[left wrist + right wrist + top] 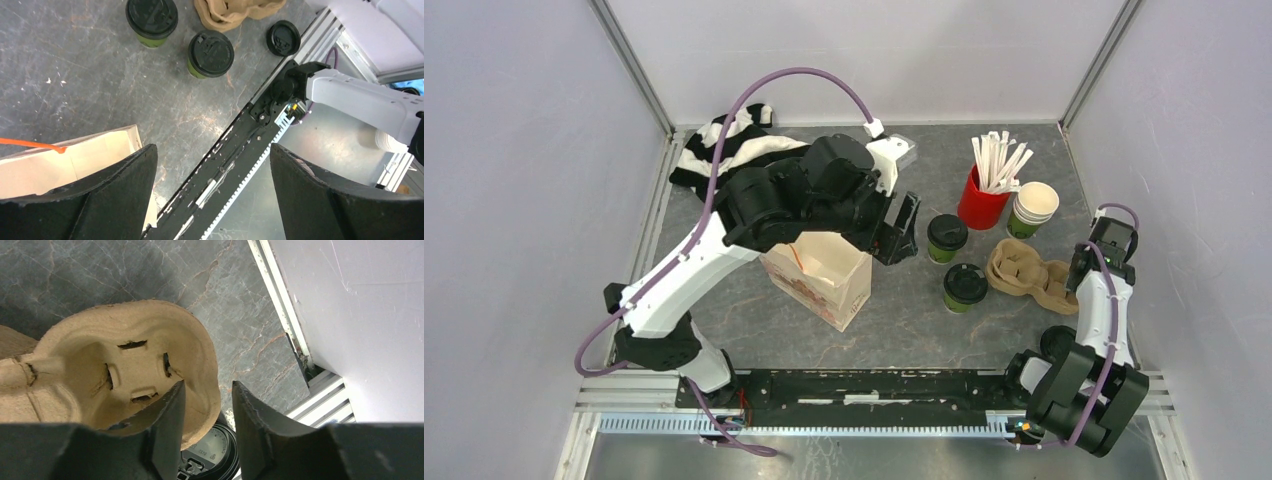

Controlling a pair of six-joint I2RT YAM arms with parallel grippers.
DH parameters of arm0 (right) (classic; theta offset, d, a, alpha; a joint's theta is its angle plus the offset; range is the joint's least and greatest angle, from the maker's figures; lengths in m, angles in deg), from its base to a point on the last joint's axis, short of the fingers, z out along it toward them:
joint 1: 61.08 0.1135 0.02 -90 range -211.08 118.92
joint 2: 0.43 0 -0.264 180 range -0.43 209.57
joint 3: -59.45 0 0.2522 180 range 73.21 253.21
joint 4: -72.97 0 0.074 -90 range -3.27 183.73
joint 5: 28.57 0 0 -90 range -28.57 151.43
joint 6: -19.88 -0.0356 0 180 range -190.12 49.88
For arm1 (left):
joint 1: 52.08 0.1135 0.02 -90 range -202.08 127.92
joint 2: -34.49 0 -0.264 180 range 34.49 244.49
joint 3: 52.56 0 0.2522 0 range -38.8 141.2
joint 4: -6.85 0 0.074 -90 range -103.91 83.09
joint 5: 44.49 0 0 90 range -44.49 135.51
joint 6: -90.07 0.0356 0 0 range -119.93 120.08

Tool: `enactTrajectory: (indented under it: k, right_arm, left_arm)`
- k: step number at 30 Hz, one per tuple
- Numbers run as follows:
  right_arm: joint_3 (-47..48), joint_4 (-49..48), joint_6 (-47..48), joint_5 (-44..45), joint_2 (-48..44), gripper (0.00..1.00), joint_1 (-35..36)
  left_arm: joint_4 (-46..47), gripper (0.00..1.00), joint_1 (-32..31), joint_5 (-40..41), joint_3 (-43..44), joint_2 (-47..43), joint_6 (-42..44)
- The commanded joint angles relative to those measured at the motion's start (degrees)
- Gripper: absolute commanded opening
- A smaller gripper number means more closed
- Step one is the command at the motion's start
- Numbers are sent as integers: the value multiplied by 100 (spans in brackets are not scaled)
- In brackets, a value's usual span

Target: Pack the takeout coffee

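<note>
Two takeout coffee cups, green with black lids, stand on the table: one at the back (pixel 946 237) (pixel 151 20) and one nearer (pixel 964 287) (pixel 210 52). My left gripper (pixel 898 232) (pixel 212 150) hangs open and empty just left of them, above the right edge of an open paper bag (pixel 819 275) (pixel 75 160). A brown pulp cup carrier (pixel 1029 275) (pixel 125 360) lies to the right of the cups. My right gripper (pixel 1084 262) (pixel 207 386) straddles the carrier's right rim. One finger sits inside the well, the other outside with a gap.
A red cup of white sticks (pixel 982 200) and stacked lidless cups (pixel 1032 208) stand behind the carrier. A loose black lid (pixel 283 37) (pixel 215 450) lies in front of the carrier's near edge by the rail. A striped cloth (pixel 724 150) lies at the back left.
</note>
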Motion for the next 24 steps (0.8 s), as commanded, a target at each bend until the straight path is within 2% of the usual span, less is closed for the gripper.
enactTrajectory:
  k: [1, 7, 14, 18, 22, 24]
  right_arm:
    - [129, -260, 87, -90, 54, 39, 21]
    - [9, -351, 100, -138, 133, 36, 62]
    - [75, -297, 105, -50, 155, 29, 93]
    - [183, -230, 99, 93, 164, 20, 126]
    - [592, 105, 25, 360, 205, 1, 165]
    - [838, 290, -65, 470, 193, 0, 191]
  left_arm:
    - [-161, 88, 7, -184, 345, 37, -395]
    - [-166, 86, 10, -256, 522, 168, -476]
    - [-202, 86, 41, -266, 627, 226, -445]
    - [-217, 86, 85, -292, 630, 238, -378]
    - [-234, 86, 133, -349, 627, 268, -308]
    - [-258, 86, 164, -399, 627, 280, -264]
